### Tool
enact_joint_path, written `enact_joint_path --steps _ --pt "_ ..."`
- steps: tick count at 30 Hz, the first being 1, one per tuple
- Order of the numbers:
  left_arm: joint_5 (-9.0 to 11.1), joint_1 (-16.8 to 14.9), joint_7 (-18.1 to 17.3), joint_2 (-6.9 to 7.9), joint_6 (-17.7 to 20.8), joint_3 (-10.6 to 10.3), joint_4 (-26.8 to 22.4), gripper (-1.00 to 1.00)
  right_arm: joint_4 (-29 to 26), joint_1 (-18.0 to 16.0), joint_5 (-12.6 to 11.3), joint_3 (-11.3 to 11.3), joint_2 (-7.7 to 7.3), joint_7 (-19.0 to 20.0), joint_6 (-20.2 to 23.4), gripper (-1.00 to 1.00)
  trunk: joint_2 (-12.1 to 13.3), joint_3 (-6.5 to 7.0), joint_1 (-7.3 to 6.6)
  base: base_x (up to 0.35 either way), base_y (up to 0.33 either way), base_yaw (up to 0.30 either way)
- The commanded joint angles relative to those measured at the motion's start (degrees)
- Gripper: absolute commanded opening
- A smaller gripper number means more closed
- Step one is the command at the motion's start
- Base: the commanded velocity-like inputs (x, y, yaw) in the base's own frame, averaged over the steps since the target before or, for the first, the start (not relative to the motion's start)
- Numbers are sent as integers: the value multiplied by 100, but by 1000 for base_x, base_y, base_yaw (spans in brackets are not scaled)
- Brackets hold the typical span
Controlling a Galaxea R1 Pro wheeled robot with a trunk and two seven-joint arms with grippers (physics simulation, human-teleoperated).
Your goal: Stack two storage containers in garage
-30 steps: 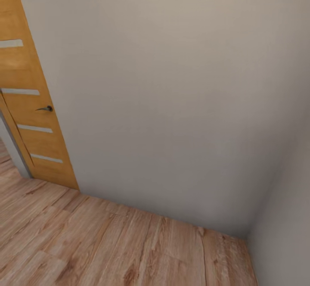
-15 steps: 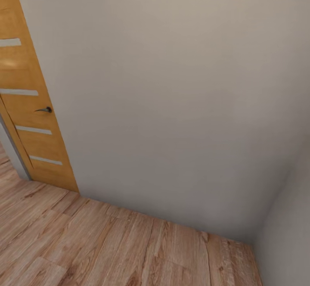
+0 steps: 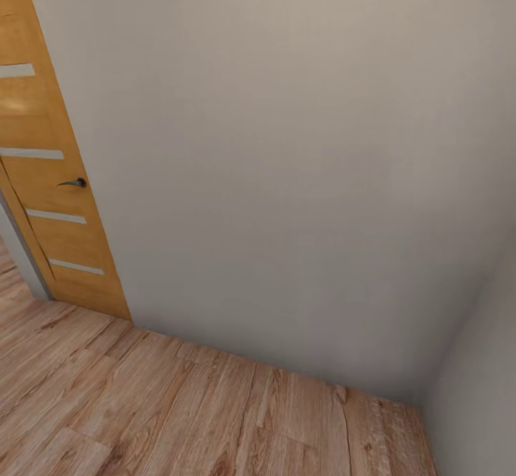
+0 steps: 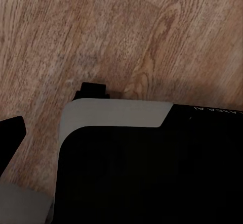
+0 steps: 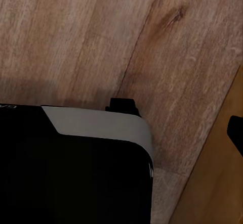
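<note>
At far left in the head view, a wooden door (image 3: pixel 50 168) with a dark handle (image 3: pixel 74 183) stands beside a plain grey wall (image 3: pixel 287 160) above light wood-plank flooring (image 3: pixel 179 411). Both wrist cameras look down past the robot's black-and-grey body (image 4: pixel 147 168) at planks; neither hand's opening can be told, and no container is visible.

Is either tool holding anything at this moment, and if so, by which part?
It cannot be told. Both wrist views look down on the robot's dark base and the wood-plank floor, and the head view faces a wall beside a wooden door.
</note>
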Motion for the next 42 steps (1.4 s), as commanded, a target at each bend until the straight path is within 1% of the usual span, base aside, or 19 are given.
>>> enact_joint_path --steps 1,4,20,31,42 --pt "51 -4 -29 2 -15 -1 8 100 17 -5 -54 48 5 -7 -31 100 -3 -6 0 0 0 0" --pt "51 -4 -30 2 -15 -1 8 100 17 -3 -56 48 8 -7 -26 100 -3 -6 0 0 0 60" --pt "61 -5 -29 -2 -15 3 8 100 17 -2 -57 48 8 -8 -23 100 -3 -6 0 4 -1 267" --pt "68 -3 -29 10 -15 4 8 100 17 -4 -55 48 8 -8 -23 100 -3 -6 0 202 -134 270" --pt "68 -4 -29 9 -15 7 8 100 17 -2 -52 48 8 -8 -23 100 -3 -6 0 13 -6 270"
